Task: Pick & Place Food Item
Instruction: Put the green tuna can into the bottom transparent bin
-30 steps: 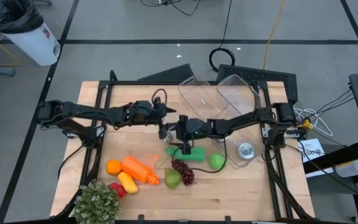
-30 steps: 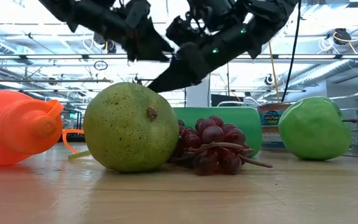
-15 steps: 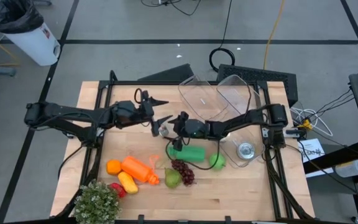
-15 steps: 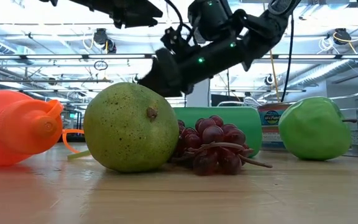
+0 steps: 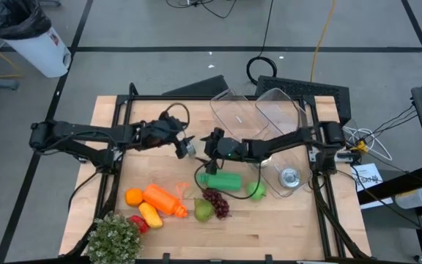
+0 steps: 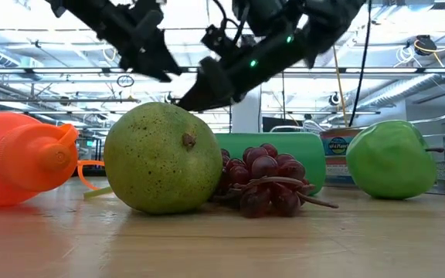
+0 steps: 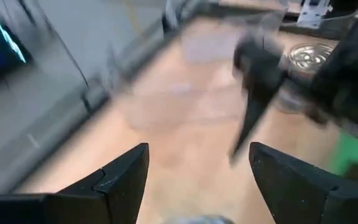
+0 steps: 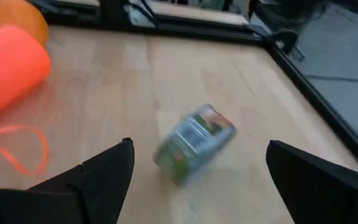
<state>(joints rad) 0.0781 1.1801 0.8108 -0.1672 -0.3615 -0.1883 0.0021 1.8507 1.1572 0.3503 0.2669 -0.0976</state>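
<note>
Trouble centres on the small labelled tin can (image 8: 194, 142), lying on its side on the bare wooden table (image 5: 160, 169) near frame centre in the high view, between both grippers: being round, it could roll off if a finger nudges it, and the two arms, so near each other, could clash. The right gripper (image 8: 197, 165) hangs just to the right of it, jaws spread wide and empty, wrist reaching leftward. The left gripper (image 7: 197, 165), left of centre, is likewise open, holding nothing.

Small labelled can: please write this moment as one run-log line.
small labelled metal can lying unheld on wooden table | right tool open, facing can | left tool open, beside can
</note>
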